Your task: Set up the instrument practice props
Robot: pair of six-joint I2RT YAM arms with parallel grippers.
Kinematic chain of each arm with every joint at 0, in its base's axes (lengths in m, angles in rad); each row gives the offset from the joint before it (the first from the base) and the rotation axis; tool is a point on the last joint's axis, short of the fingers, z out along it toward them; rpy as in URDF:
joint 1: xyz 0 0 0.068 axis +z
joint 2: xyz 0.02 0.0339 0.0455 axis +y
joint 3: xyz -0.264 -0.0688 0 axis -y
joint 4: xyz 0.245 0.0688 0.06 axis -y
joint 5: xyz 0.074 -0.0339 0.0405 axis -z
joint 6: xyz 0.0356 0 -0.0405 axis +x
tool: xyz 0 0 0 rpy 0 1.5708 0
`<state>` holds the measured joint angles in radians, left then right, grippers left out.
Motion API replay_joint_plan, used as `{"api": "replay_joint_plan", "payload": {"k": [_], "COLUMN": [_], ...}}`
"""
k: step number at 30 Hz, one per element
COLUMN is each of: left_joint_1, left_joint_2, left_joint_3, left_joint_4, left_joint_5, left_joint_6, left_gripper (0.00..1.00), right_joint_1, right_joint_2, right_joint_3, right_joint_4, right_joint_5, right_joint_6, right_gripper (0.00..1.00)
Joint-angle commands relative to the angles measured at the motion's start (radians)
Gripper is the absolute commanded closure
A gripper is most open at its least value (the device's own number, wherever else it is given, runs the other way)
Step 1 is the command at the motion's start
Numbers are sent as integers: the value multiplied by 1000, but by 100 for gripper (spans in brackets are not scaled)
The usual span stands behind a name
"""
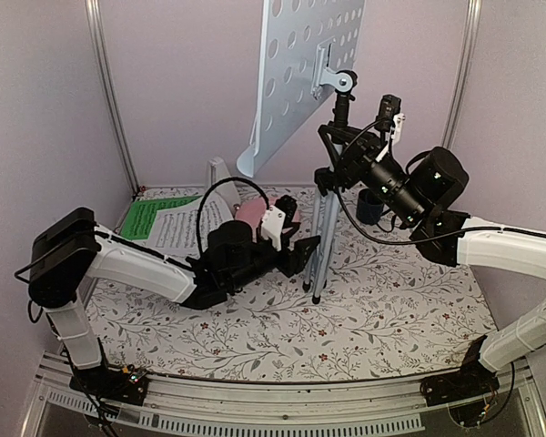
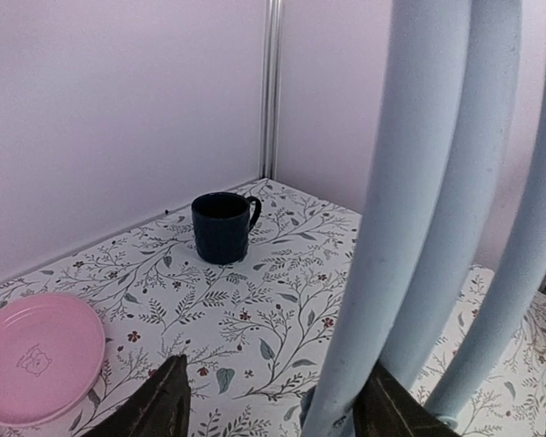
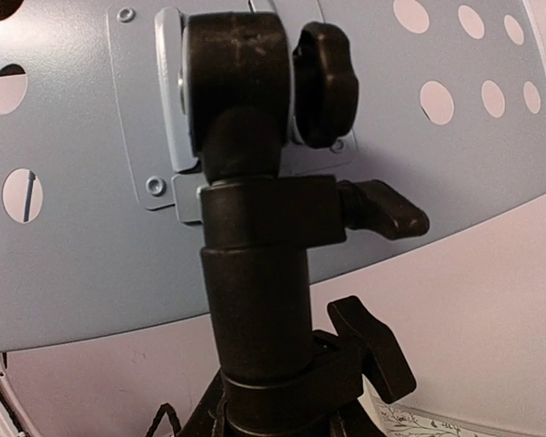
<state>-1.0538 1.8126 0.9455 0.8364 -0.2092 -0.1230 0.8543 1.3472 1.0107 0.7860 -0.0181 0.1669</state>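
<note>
Counting one music stand (image 1: 300, 73), upright. Its three pale tripod legs (image 2: 419, 228) rise just ahead of the left gripper (image 2: 278, 405), whose fingers stand apart with the nearest leg between them, nothing clamped. We find the right gripper (image 1: 338, 150) up at the stand's black post (image 3: 255, 300), under the perforated desk, gripping it. Back beside the left gripper's arm lie two sheets, one green sheet (image 1: 150, 218) and one white sheet (image 1: 187, 228), with one metronome (image 1: 219, 171) beyond. Ahead of the left gripper sit one mug (image 2: 223, 226) and one pink plate (image 2: 36, 360).
</note>
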Motion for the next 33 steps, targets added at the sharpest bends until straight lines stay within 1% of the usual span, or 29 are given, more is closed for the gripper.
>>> {"api": "replay_joint_plan", "payload": {"k": [1, 5, 7, 12, 18, 22, 26, 29, 33], "left_joint_1": [-6, -6, -8, -8, -5, 3, 10, 17, 21], "left_joint_2": [38, 66, 76, 88, 83, 71, 62, 62, 65], "left_joint_3": [62, 123, 136, 132, 99, 57, 24, 4, -18], "left_joint_4": [-80, -126, -127, -103, -116, -123, -129, -135, -133], "left_joint_5": [-134, -179, -180, -166, -157, -142, -121, -106, -106], "left_joint_6": [45, 141, 192, 281, 400, 474, 539, 578, 639], "left_gripper": [39, 36, 36, 49, 63, 77, 87, 92, 95], "right_joint_1": [1, 1, 2, 1, -1, -1, -4, -12, -25], "right_joint_2": [-85, -81, -79, -83, -93, -97, -96, -94, -90], "right_joint_3": [38, 38, 37, 39, 68, 100, 135, 163, 192], "right_joint_4": [276, 258, 252, 245, 181, 135, 90, 67, 36], "right_joint_5": [10, 18, 19, 21, 34, 45, 43, 38, 28], "right_joint_6": [61, 92, 102, 110, 77, 47, 20, 13, 2], "right_gripper": [100, 100, 100, 100, 100, 100, 100, 100, 100]}}
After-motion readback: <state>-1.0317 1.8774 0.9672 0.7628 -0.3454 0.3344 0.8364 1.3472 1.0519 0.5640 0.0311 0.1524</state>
